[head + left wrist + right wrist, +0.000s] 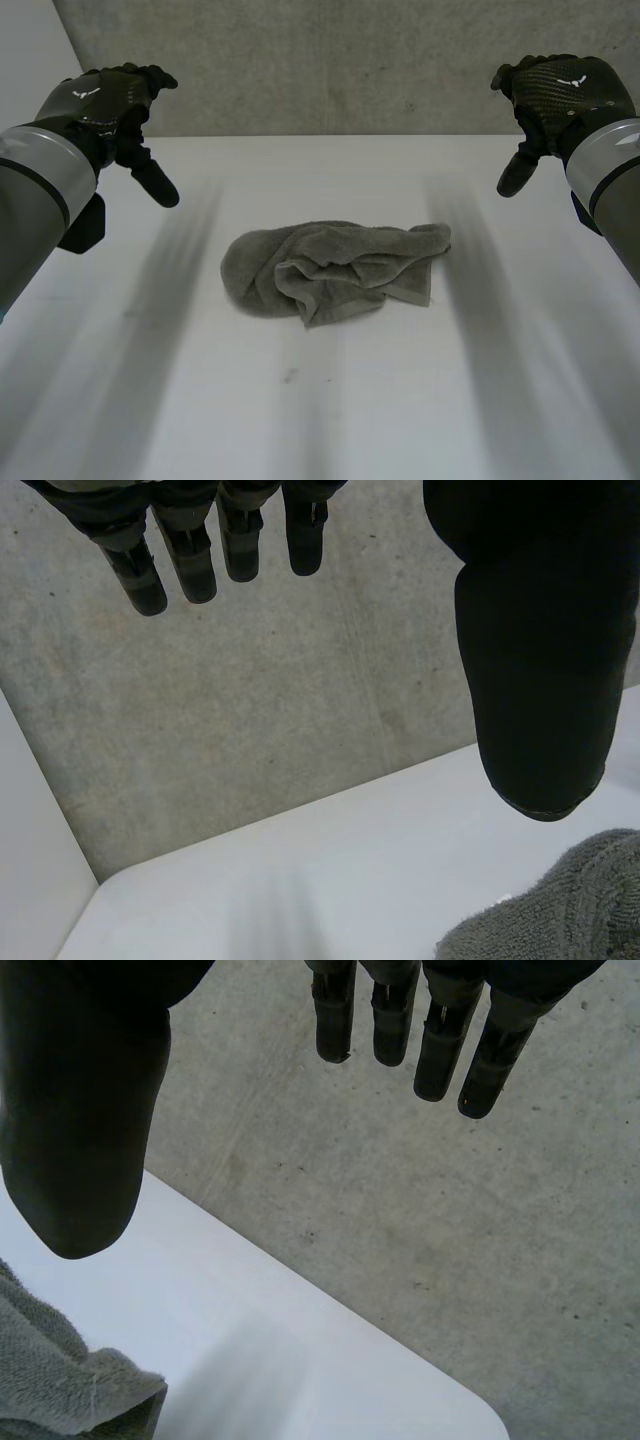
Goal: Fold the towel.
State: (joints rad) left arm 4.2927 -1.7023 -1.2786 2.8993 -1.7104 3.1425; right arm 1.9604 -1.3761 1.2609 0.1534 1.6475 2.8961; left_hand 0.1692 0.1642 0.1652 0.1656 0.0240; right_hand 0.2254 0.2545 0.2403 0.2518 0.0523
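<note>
towel (335, 270) centred on table (300, 420) | left hand (105, 100), right hand (560, 90) flank it | apparently raised

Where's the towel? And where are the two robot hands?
towel (335, 270): head view, on the middle of the crumpled heap.
left robot hand (98, 102): head view, on the back of the hand.
right robot hand (565, 88): head view, on the back of the hand.

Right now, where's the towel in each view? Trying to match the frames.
Head view: towel crumpled in the middle of the table, between the left hand and right hand, touching neither.
Left wrist view: a grey edge of it just past the left hand's thumb tip, apart from it.
Right wrist view: a folded edge just past the right hand's thumb tip, apart from it.
Shared landmark: the table's far edge against the grey wall.
</note>
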